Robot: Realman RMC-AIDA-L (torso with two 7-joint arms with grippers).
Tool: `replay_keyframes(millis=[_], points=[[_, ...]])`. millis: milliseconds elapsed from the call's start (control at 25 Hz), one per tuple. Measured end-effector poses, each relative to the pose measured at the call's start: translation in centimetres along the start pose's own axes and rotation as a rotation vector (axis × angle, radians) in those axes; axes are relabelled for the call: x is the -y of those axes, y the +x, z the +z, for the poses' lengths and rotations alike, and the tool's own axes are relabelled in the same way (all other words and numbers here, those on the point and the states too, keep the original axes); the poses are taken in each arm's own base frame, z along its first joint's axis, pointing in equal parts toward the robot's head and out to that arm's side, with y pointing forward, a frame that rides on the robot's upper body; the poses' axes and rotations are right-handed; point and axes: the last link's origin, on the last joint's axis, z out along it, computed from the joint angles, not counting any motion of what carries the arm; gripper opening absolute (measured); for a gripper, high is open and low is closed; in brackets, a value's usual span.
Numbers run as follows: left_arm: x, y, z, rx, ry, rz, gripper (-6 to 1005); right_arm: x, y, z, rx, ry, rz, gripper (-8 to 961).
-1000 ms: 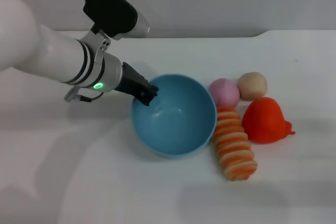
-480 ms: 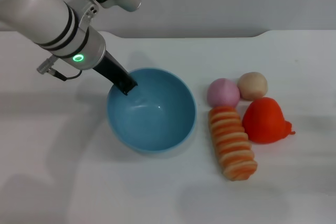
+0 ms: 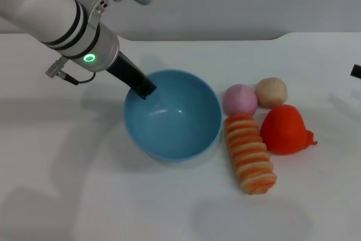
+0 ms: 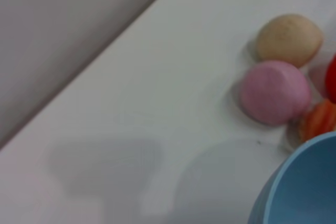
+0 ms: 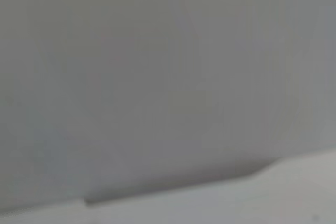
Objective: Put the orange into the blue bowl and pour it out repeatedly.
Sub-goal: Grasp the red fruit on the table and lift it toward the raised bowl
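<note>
Big white bench (image 3: 113,196) takes up nearly the whole frame, and my left arm reaches in from the upper left. Left claw (image 3: 144,88) is pinched shut on the far-left rim of the blue bowl (image 3: 175,119), one finger dipping inside the wall. The bowl sits around the middle of the frame, upright and empty.

Right of it: the orange-and-cream striped roll (image 3: 249,153) just beside the bowl, then the orange (image 3: 285,130) at centre right on the bench, touching the roll or nearly so, nub pointing to the right edge. Above those, a pink ball (image 3: 240,99) and a tan ball (image 3: 271,92), side by side.

My right claw is only a dark sliver at the right edge, so I can't tell how it's set.

My guess for doing this bit well: hold the bowl level and steady, mouth up, clear of the roll, so the orange can drop into the middle without clipping the rim.
</note>
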Motion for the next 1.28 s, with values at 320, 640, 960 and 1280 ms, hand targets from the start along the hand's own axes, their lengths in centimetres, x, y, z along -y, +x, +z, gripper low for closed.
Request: replay_keyframes(millis=[320, 640, 960, 1280], points=[[0.2, 0.6, 0.0, -0.044, 0.011, -0.005, 0, -3.2, -4.1, 1.3, -0.299, 0.024, -0.039, 761], [0.6, 1.5, -0.8, -0.084, 0.041, 0.006, -1, -5.0, -1.9, 5.4, -0.531, 0.032, -0.055, 761], [0.7, 1.7, -0.9, -0.081, 0.05, 0.015, 0, -5.7, 0.5, 8.1, -0.521, -0.035, -0.039, 760], [0.7, 1.5, -0.8, -0.076, 0.05, 0.012, -1, -6.0, 1.3, 9.2, -0.511, -0.062, -0.002, 760]])
